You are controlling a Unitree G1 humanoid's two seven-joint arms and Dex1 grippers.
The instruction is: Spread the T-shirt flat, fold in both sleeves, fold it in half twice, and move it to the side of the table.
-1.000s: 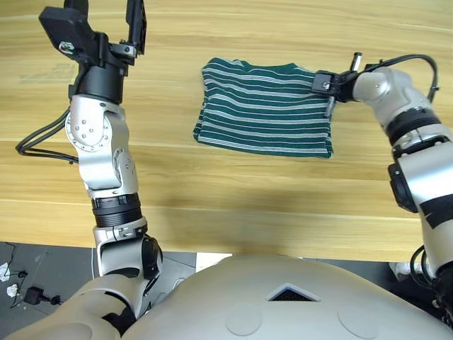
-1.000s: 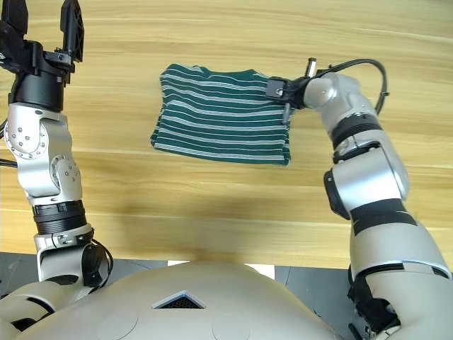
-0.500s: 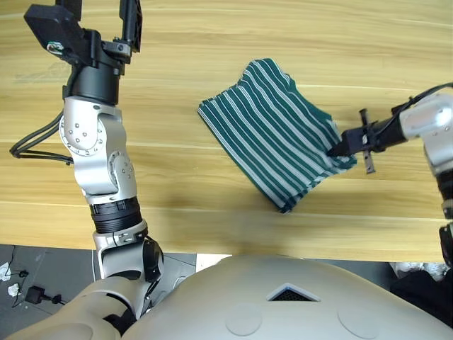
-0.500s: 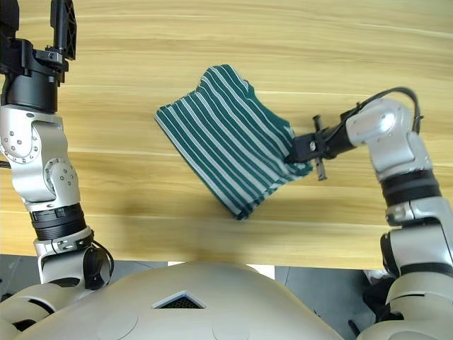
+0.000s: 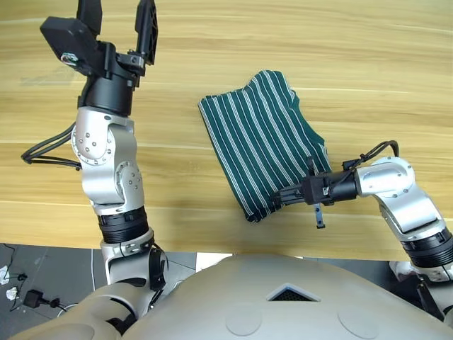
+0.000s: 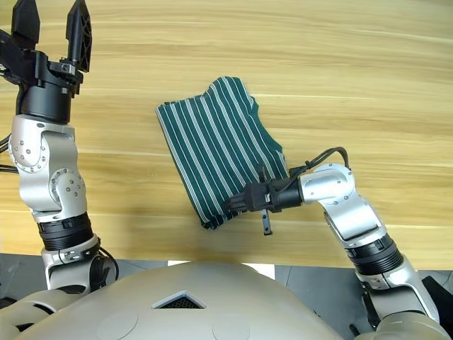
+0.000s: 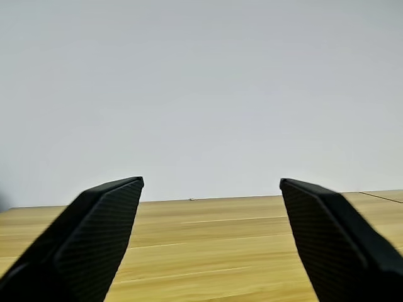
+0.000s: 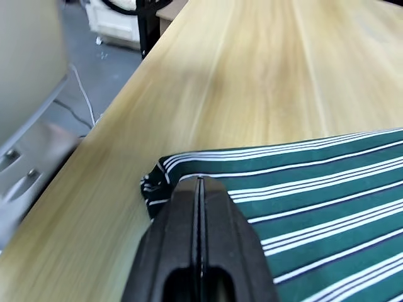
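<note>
A light wooden table (image 5: 368,64) with long plank grain spans the scene from side to side, and its near edge runs just in front of the robot. A plain white wall (image 7: 201,75) rises behind the table's far side. Dark grey floor (image 5: 42,269) lies below the near edge at the left, with a few small cables and plugs (image 5: 21,294) scattered on it. A folded T-shirt (image 5: 262,142), dark green with thin white stripes, lies on the table right of centre. It is turned on a slant, with one corner pointing toward the near edge and the collar end pointing away. The right gripper (image 5: 277,200) reaches in low from the right, slanting down toward the tabletop. Its two black fingers (image 8: 200,214) are pressed tightly together on the shirt's rumpled near corner. The left gripper (image 5: 119,10) is held up over the table's far left, well apart from the shirt. Its two black fingers (image 7: 94,239) are spread wide with nothing between them.
</note>
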